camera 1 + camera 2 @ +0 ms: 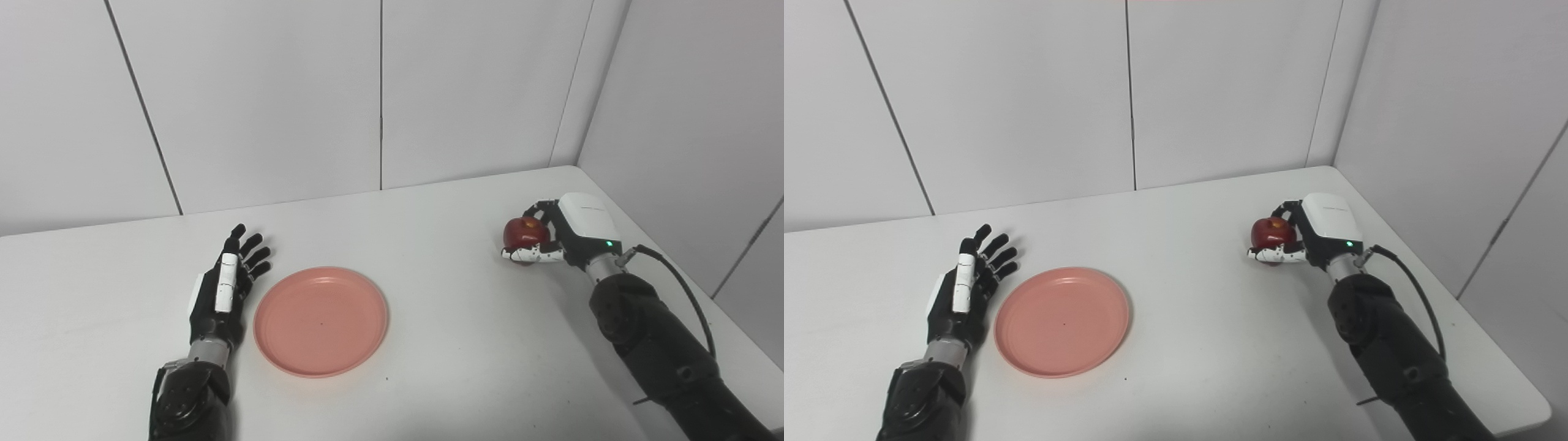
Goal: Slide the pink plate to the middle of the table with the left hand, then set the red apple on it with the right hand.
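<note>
Now right hand [554, 236] clasping red apple [524, 231], left hand [225, 288] splayed beside pink plate [321, 320].

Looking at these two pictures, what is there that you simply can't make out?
- Both views: whether the red apple rests on the table or is lifted; the right hand covers its underside.
- Left eye view: the table's right front corner is cut off.

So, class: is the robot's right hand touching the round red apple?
Touching. In the left eye view, the right hand has its fingers wrapped around the red apple, thumb beneath it, with no gap showing.
</note>
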### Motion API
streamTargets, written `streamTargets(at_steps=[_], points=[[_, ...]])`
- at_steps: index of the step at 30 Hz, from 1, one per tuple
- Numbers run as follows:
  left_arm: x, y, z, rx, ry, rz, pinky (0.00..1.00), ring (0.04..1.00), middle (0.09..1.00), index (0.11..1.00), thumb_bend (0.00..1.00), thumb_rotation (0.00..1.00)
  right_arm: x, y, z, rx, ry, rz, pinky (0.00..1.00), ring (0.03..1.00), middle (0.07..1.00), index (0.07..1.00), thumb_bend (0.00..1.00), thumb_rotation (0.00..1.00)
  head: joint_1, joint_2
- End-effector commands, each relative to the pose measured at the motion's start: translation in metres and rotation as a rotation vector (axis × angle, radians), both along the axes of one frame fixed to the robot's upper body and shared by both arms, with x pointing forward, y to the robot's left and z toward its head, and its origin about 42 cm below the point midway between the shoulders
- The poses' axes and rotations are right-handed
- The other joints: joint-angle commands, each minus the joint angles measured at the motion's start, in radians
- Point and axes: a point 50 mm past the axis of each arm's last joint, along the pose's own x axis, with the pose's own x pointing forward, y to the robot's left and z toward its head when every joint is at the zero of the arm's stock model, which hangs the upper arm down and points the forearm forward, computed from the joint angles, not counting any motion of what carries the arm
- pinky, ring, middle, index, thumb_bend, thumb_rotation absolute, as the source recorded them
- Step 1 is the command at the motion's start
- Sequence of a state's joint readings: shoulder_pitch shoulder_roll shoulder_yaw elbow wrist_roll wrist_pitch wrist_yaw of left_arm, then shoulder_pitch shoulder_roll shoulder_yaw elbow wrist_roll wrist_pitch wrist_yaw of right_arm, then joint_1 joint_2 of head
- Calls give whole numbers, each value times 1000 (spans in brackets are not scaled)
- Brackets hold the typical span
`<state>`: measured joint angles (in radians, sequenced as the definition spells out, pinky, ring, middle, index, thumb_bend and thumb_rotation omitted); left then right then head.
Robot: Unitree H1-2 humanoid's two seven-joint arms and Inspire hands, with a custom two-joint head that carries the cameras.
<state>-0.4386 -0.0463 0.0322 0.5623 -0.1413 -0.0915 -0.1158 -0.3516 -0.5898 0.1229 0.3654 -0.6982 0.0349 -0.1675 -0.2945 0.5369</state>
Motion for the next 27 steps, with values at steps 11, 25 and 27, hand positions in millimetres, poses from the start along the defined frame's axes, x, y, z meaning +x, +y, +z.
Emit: streamTargets(at_steps=[11, 25, 27], points=[[-16, -1, -30, 21, 131, 7, 830, 835, 881, 913, 905, 885, 16, 33, 75, -51, -226, 187, 125, 184, 282, 492, 504, 190, 7, 2], [-18, -12, -30, 14, 123, 2, 828, 838, 879, 911, 876, 881, 13, 113, 95, -89, -279, 426, 149, 212, 317, 490, 499, 184, 91, -11], [-19, -15, -30, 14, 121, 0, 831, 840, 882, 911, 876, 880, 13, 127, 94, -78, -281, 467, 153, 213, 316, 490, 500, 181, 115, -12]])
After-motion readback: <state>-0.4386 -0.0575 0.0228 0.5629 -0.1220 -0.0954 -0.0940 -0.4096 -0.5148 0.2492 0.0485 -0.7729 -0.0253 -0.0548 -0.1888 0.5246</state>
